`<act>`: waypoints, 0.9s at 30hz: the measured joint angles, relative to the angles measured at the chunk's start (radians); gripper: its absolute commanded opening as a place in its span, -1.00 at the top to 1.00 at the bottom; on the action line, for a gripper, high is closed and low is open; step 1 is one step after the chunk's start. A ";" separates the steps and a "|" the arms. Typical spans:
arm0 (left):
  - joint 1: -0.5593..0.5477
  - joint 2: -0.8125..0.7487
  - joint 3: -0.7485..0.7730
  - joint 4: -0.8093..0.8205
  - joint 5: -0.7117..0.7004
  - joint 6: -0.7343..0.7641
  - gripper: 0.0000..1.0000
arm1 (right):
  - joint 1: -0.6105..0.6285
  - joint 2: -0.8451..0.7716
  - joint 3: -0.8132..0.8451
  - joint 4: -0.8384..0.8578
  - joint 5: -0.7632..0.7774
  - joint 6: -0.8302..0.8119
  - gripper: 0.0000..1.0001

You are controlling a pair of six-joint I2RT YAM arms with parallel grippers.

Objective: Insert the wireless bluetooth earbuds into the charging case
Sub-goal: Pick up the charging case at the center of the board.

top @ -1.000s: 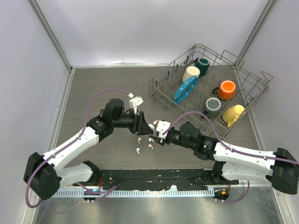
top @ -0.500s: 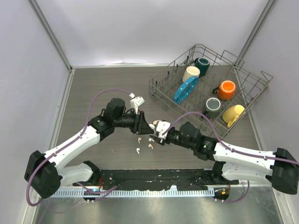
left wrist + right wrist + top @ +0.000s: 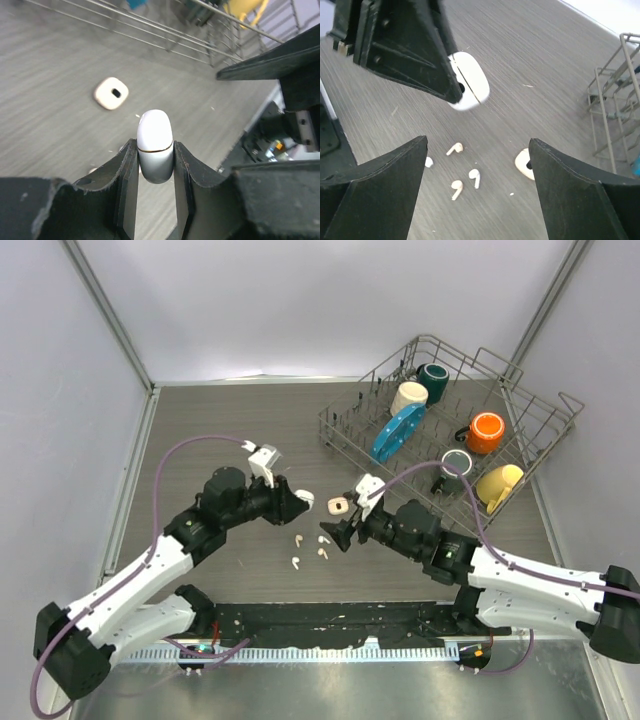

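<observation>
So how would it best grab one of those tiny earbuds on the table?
Probably straight down from above, pinching across the thin stem of the white earbud. It lies flat on the table, clear of its neighbours, so its two long sides are free for the open right gripper.

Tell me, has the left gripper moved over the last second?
Yes. The left gripper, shut on the white charging case, has pulled back leftward, away from the dish rack.

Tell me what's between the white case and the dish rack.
One small peach case, lying flat; the left wrist view shows it beyond the white case, before the dish rack.
</observation>
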 measured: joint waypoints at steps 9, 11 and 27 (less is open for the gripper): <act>0.000 -0.238 -0.148 0.114 -0.269 0.064 1.00 | -0.066 0.167 0.343 -0.304 0.059 0.386 -0.83; 0.000 -0.282 -0.183 0.152 -0.292 0.079 1.00 | -0.129 0.199 0.408 -0.353 -0.002 0.487 -0.84; 0.000 -0.401 -0.383 0.510 -0.203 0.253 1.00 | -0.287 0.241 0.261 -0.093 -0.446 1.145 -0.85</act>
